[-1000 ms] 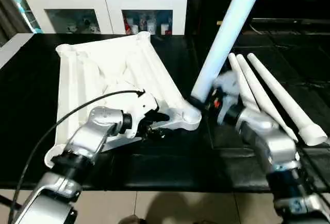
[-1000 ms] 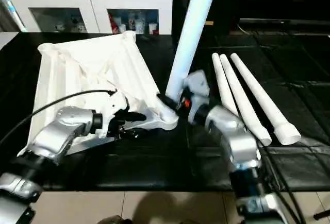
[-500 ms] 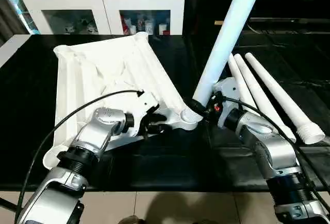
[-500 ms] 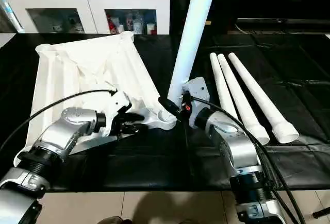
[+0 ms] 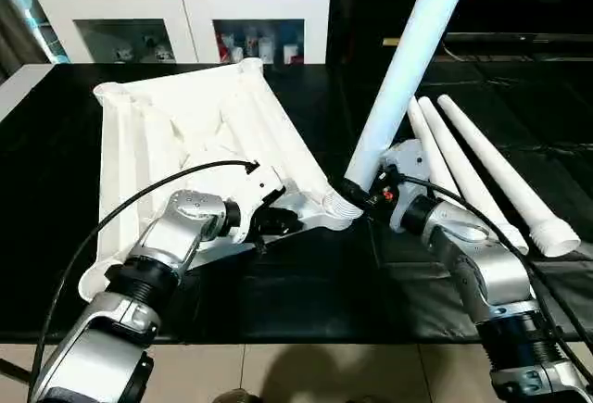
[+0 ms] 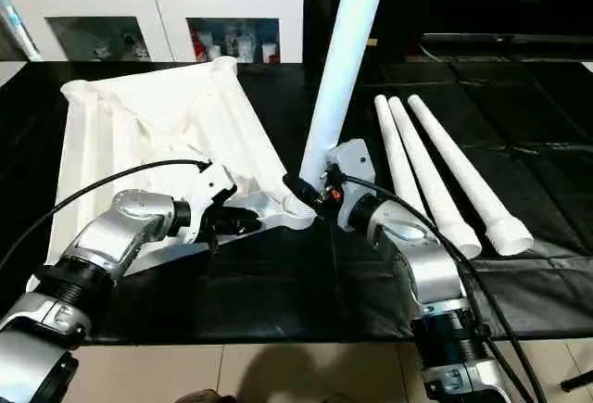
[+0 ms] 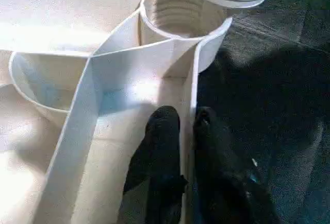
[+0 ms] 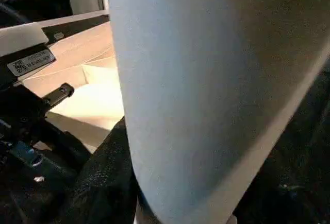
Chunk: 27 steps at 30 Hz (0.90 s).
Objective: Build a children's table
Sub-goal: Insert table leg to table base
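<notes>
White ribbed plastic tabletop (image 5: 185, 134) lies upside down on black table (image 5: 278, 283), at 10 o'clock of scene centre. Left gripper (image 7: 180, 123) pinches thin edge rib by near-right corner socket (image 7: 178, 10), likely steadying the top. Right gripper (image 5: 357, 195) clamps white tapered tubular leg (image 5: 408, 60) low down, threaded end at socket mouth; long axis leans toward 1 o'clock. Three spare white legs (image 5: 482, 171) lie at 3 o'clock.

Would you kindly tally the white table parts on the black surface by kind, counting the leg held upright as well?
Tabletop, lying underside up: 1
Leg held upright at the near corner socket: 1
Legs lying loose: 3
Total: 5 parts
</notes>
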{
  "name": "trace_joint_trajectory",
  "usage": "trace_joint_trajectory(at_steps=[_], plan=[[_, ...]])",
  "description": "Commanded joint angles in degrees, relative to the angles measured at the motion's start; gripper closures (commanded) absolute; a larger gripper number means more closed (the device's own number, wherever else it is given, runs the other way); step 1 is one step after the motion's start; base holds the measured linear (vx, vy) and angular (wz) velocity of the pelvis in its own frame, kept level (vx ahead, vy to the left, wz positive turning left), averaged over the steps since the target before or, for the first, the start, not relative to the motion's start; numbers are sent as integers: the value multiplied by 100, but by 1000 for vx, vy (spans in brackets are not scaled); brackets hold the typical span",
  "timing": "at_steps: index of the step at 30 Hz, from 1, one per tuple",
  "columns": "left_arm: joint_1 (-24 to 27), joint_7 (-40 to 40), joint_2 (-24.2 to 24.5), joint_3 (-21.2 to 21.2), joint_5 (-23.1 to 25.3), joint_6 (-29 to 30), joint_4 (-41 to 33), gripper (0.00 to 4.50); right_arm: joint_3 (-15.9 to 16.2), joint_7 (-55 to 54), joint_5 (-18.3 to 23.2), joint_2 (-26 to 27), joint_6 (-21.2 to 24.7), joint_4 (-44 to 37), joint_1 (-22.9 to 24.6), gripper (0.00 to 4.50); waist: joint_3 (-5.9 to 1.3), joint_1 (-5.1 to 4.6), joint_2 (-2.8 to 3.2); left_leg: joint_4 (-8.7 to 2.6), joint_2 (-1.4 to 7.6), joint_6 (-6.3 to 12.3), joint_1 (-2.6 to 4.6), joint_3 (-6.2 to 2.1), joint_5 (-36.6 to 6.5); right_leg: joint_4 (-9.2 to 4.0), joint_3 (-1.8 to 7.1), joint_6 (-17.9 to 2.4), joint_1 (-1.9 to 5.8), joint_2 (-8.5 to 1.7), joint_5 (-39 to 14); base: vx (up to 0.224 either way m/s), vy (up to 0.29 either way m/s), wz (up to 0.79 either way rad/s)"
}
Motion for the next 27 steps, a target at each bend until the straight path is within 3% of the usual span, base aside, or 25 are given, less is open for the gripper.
trace_joint_trajectory(at_steps=[1,10,20,27], plan=[[-72,-40,104,-21,99,61,92,422,70,57,-4,24,-96,-47,-104,256,-400,27,6,-411,408,97,109,-184,-1440,-480,276,-1234,272,-542,-1454,0,0,0],[-48,-435,196,-132,91,-19,-48,450,235,359,-76,90,-199,533,-385,256,-419,14,-6,-392,411,181,97,-173,-1233,-428,271,-1433,285,-546,-965,0,0,0],[-23,-446,239,-82,121,-75,-80,450,223,378,-124,217,-459,1217,-596,256,-401,12,-20,-405,417,124,107,-171,-1383,-456,275,-1378,272,-560,-1315,0,0,0],[-65,-478,259,-44,99,-55,-99,450,77,383,-103,225,-598,1736,-752,256,-413,24,-17,-401,420,176,100,-164,-1249,-430,274,-1420,283,-559,-1096,0,0,0]])
